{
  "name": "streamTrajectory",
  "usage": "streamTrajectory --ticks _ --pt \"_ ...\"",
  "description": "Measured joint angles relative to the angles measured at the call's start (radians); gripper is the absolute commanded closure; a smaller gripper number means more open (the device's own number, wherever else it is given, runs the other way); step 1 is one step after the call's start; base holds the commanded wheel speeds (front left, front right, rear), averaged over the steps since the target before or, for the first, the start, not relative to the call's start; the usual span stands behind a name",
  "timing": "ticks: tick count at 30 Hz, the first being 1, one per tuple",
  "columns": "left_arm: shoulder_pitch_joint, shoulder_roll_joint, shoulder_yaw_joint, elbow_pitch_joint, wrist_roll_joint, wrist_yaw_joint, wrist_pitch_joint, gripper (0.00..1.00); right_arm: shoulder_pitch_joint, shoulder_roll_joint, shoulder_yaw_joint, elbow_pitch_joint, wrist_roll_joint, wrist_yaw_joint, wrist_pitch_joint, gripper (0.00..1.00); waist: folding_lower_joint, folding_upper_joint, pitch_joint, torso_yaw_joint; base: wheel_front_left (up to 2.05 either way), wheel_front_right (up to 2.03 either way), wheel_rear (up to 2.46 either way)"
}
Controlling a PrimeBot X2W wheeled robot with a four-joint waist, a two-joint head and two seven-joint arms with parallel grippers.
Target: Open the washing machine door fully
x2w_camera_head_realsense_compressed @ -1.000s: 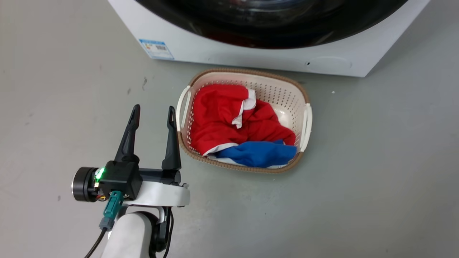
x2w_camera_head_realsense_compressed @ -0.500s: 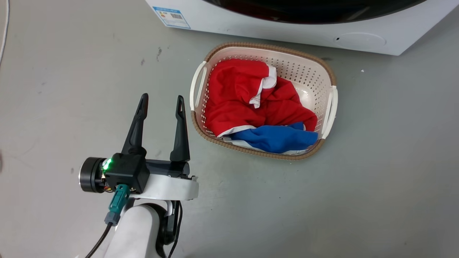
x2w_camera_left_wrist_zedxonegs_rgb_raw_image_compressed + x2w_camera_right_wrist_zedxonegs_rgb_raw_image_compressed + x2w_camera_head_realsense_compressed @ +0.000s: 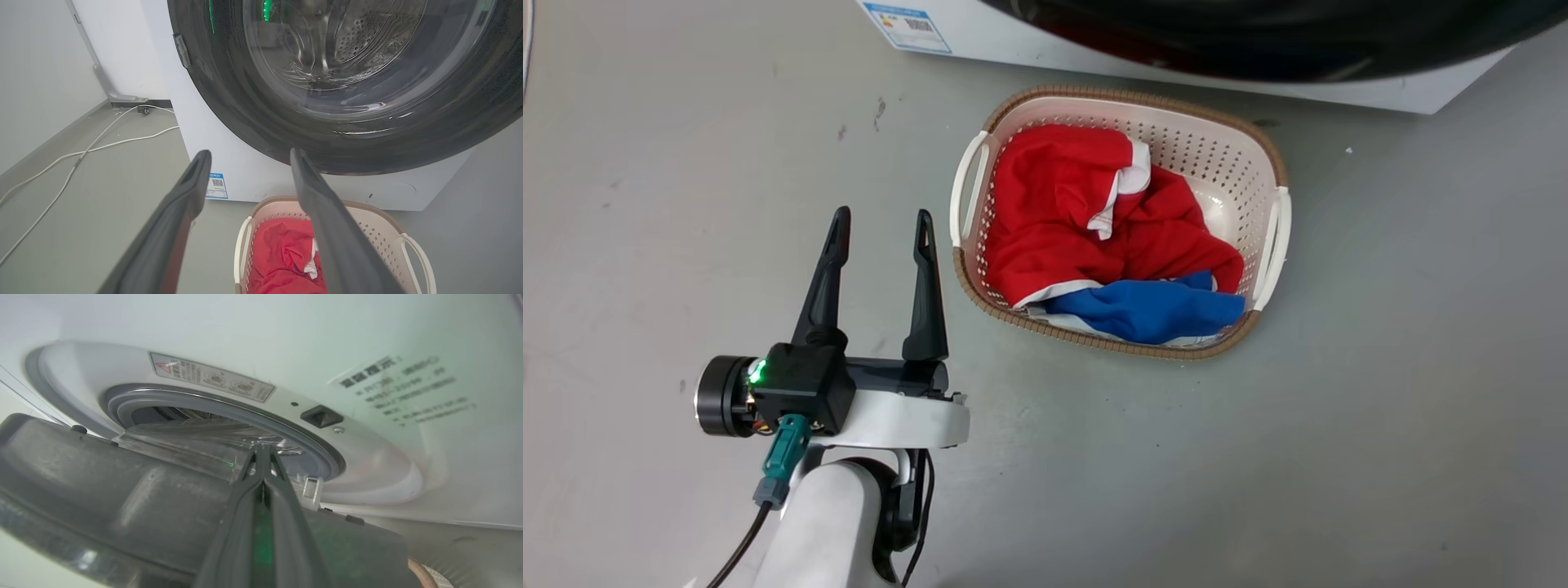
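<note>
The washing machine door (image 3: 327, 134) is a glossy black round with a clear glass bowl, and it takes up the upper half of the left wrist view. In the right wrist view it stands ajar. Its grey inner rim (image 3: 102, 490) is held away from the washing machine (image 3: 367, 355), baring the grey gasket (image 3: 229, 404). My right gripper (image 3: 261, 451) is shut, its fingers lying across the door's inner rim beside the latch hook (image 3: 311, 490). My left gripper (image 3: 880, 216) hangs open over the floor left of the basket, holding nothing. The door's black edge (image 3: 1258, 41) overhangs the machine's white front (image 3: 968, 33).
A cream laundry basket (image 3: 1270, 229) with red and blue clothes sits on the floor right below the door. White cables (image 3: 81, 151) trail across the floor left of the machine, near a wall. Grey floor lies open to the left and right of the basket.
The head camera has shifted. The door's black edge now reaches further out over the machine's lower front and hides the round cap. The left gripper stays open in much the same place.
</note>
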Motion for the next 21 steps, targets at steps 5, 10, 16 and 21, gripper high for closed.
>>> streamTrajectory --ticks 5,10,16,21 --pt "0.008 0.0 0.022 0.0 0.015 -0.006 0.0 0.0 0.117 0.01 0.012 -0.096 0.028 0.0 0.037 1.0 0.0 0.0 -0.029 -0.022 0.0 0.0 0.0" --pt "0.021 0.0 0.037 0.003 0.026 -0.016 0.0 0.0 0.222 0.027 0.019 -0.207 0.068 0.0 0.064 1.0 0.0 0.0 -0.058 -0.049 0.0 0.0 0.0" --pt "0.039 0.0 0.057 0.013 0.037 -0.024 0.0 0.0 0.344 0.051 0.023 -0.337 0.103 0.0 0.066 1.0 -0.0001 0.0 -0.099 -0.075 0.0 0.0 0.0" --pt "0.061 0.0 0.069 0.017 0.047 -0.028 0.0 0.0 0.455 0.071 0.042 -0.43 0.112 0.0 0.062 1.0 -0.0001 0.0 -0.142 -0.084 0.0 0.0 0.0"
